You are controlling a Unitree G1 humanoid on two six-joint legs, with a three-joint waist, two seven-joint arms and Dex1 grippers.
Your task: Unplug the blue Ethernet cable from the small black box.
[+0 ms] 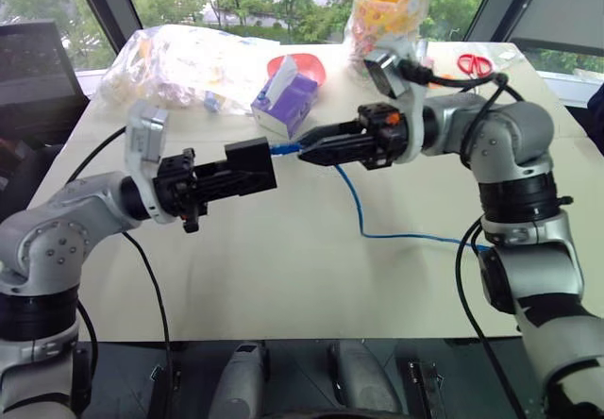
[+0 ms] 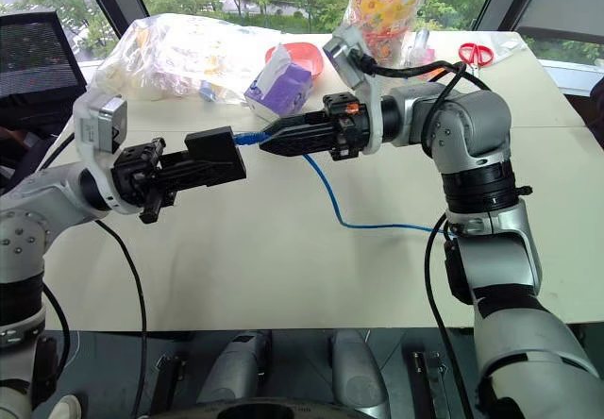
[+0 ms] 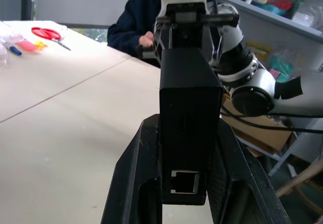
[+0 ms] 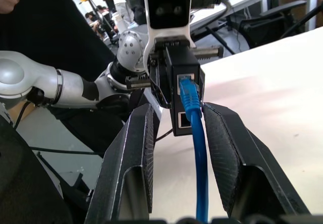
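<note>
Gripping matte squarish small black box (image 1: 251,166) — left hand (image 1: 236,178).

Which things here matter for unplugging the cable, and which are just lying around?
For the job:
- blue Ethernet cable, plugged into the box
- small black box, held between the left gripper's fingers
- right gripper, fingers open either side of the cable

Lying about:
- purple tissue box
- red scissors
- plastic bag
- snack bag
</note>
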